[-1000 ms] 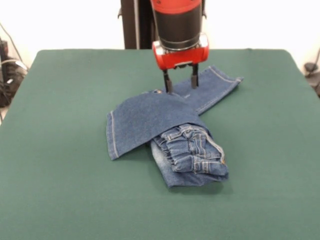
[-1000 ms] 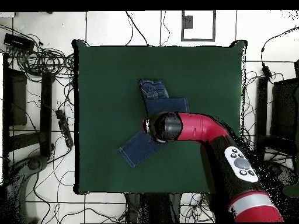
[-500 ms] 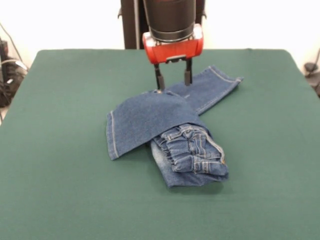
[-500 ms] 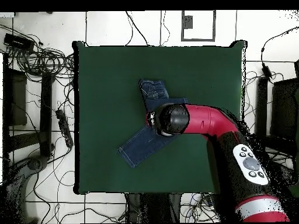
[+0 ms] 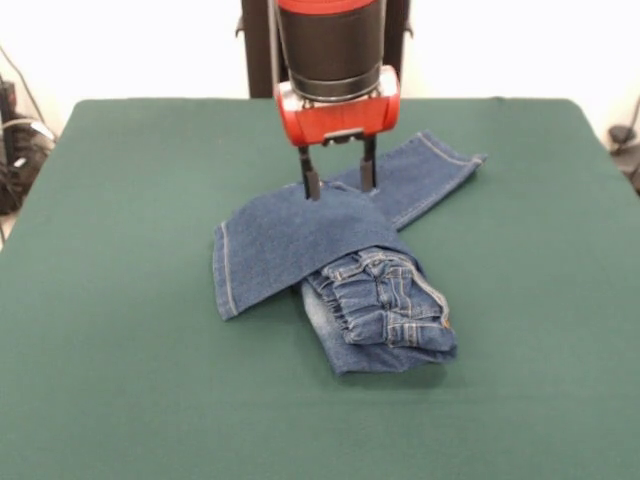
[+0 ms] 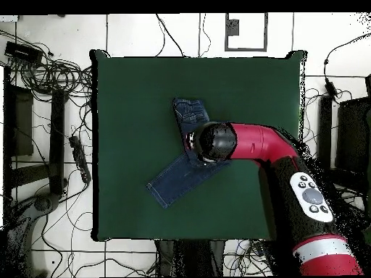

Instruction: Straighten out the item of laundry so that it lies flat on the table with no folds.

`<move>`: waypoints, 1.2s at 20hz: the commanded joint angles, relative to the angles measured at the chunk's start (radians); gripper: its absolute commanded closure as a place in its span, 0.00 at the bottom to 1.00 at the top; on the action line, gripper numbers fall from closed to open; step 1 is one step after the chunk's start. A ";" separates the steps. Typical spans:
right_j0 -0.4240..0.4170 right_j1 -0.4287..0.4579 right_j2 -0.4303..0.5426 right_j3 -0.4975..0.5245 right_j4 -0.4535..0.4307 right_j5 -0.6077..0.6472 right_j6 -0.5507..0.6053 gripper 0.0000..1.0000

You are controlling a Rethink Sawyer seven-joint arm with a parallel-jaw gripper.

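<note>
Seen from above, the arm's wrist covers the gripper (image 5: 338, 183) entirely, along with the middle of the jeans (image 5: 330, 262) directly beneath it. From the front, the arm runs off the top edge above the gripper. The folded-over leg in front of the gripper hides the denim underneath it. The waistband button is too small to make out.

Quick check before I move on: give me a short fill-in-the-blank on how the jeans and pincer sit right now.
1. The jeans lie on the ____ table.
2. The pincer, seen from the front, is ____.
3. One trouser leg is folded across the ____ end.

Missing words: green; open; waistband
</note>
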 commanded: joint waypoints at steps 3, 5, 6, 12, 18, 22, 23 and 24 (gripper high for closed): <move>0.000 0.096 0.125 -0.033 -0.058 0.018 -0.167 0.00; -0.014 0.106 0.135 -0.036 -0.070 0.012 -0.186 0.00; -0.022 0.112 0.140 -0.038 -0.078 0.011 -0.197 0.00; -0.057 0.094 0.147 -0.033 -0.144 0.017 -0.212 0.00; -0.079 0.068 0.123 -0.009 -0.207 -0.003 -0.172 0.00; -0.079 0.062 0.114 0.008 -0.235 -0.041 -0.124 0.00; -0.085 0.067 0.109 0.026 -0.246 -0.072 -0.110 0.00; -0.087 0.070 0.109 0.033 -0.250 -0.090 -0.099 0.00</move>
